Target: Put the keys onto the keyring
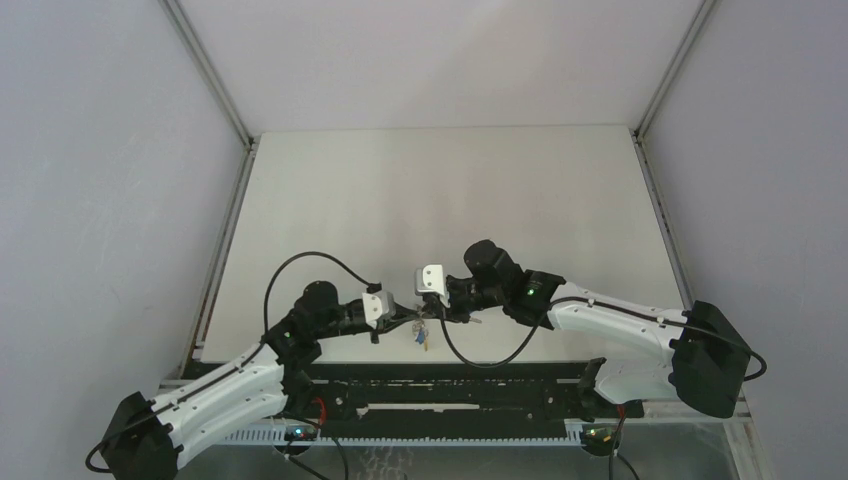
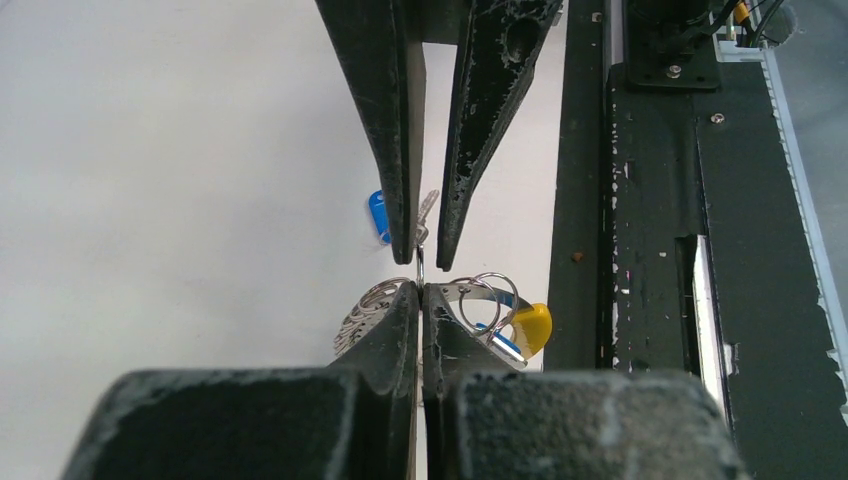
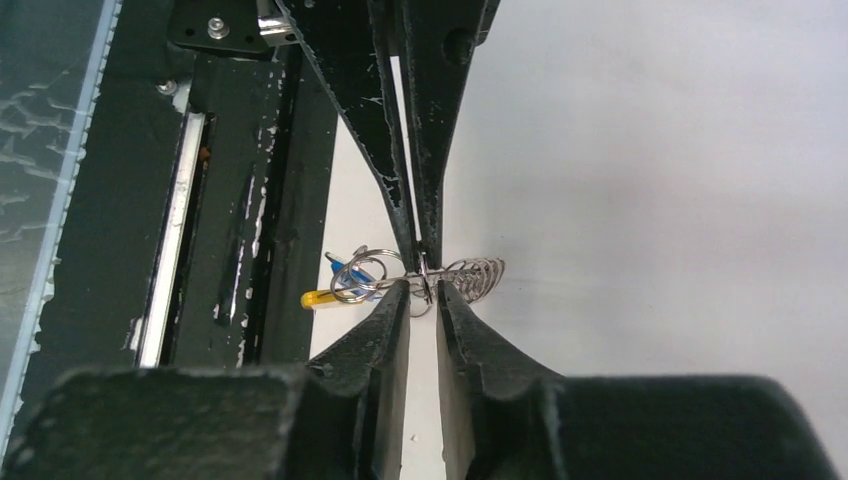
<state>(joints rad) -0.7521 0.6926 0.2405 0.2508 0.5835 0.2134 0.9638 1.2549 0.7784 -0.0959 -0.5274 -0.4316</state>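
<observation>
The left hand [image 2: 417,292] has its two fingers pressed almost together. It is pinching the small silvery, jagged metal keyring [image 2: 362,312] with the yellow-orange curved part. It holds the keyring tight while the right hand takes hold of it.

The right hand [image 3: 424,290] comes in from the other side, and the two hands meet tip to tip. Its fingers are close together, with a thin silver piece between them. This looks like a part of the keyring. I think it closes on the keyring to take hold of it.

A blue key [image 3: 340,268] seems to hang on the keyring by the yellow part.

Both arms bend inward and reach low over the near edge of the white surface [image 1: 450,200]. The keyring hangs between them, next to the black rail [image 2: 640,200].
</observation>
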